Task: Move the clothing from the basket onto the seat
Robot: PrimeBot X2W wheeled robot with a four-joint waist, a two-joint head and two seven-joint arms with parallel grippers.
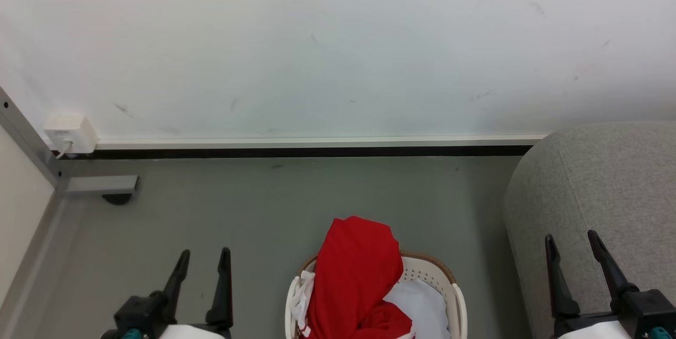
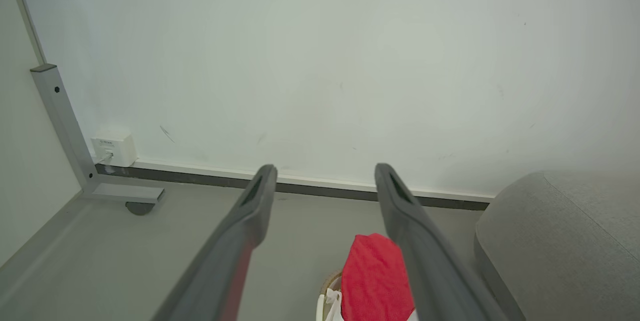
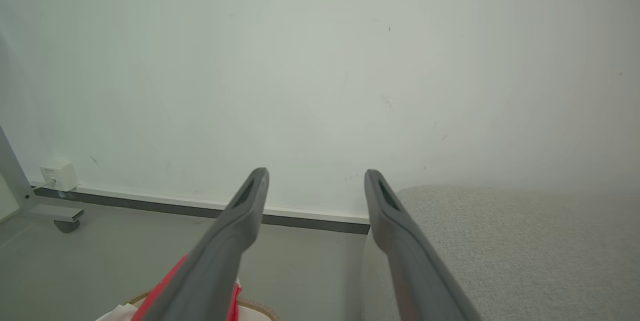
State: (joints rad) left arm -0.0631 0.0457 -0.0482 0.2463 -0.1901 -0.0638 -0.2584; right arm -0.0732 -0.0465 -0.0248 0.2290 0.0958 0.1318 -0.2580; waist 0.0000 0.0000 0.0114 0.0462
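Left gripper (image 1: 205, 253): fingers spread apart, empty, touching nothing, over the floor (image 1: 253, 212) left of the basket (image 1: 429, 271). Right gripper (image 1: 571, 238): same, fingers parted, nothing between them, right of the basket against the seat (image 1: 597, 180). Clothing (image 1: 355, 270) is in the basket, a red heap rising above the brown rim on its left side, with white fabric (image 1: 422, 304) beside it inside. Seat stands just right of the basket.

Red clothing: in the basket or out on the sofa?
In. The red clothing is heaped inside the basket, piled above its rim; none lies on the visible part of the sofa.
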